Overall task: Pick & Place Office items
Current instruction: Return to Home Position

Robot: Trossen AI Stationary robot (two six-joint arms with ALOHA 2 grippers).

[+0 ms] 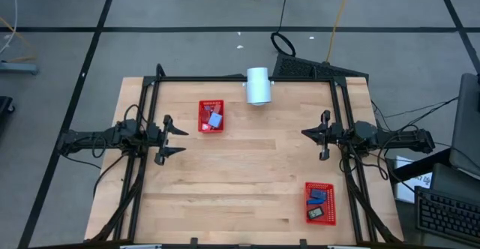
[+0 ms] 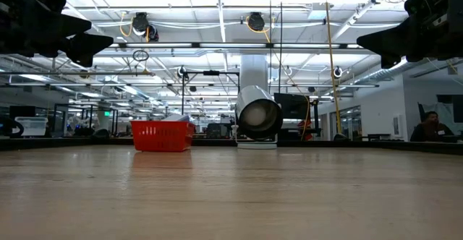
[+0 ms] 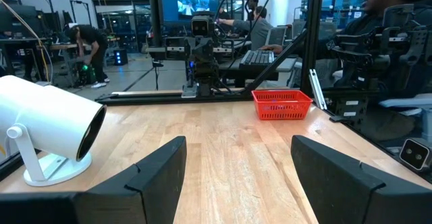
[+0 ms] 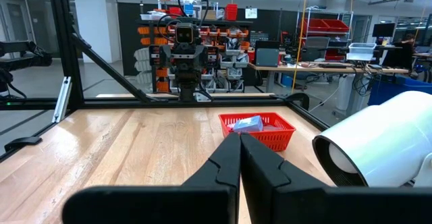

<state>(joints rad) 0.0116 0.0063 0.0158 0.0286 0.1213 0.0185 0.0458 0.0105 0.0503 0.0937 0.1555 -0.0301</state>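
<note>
The office items lie in two red mesh baskets. The far basket (image 1: 211, 116) holds a light blue piece (image 1: 216, 119) among smaller ones; this piece (image 4: 248, 123) also shows in the right wrist view. The near-right basket (image 1: 319, 202) holds a dark blue piece (image 1: 319, 196) and a black piece (image 1: 315, 214). My left gripper (image 1: 184, 139) hovers open over the table's left side, its fingers apart (image 3: 237, 143). My right gripper (image 1: 304, 133) hovers shut over the right side, fingertips together (image 4: 239, 137). Both are raised above the table and face each other.
A white cylinder (image 1: 258, 85) lies on its stand at the far edge, right of the far basket. A black frame (image 1: 225, 79) runs along the far edge and both sides. Bare wood lies between the grippers. People sit at desks beyond the table.
</note>
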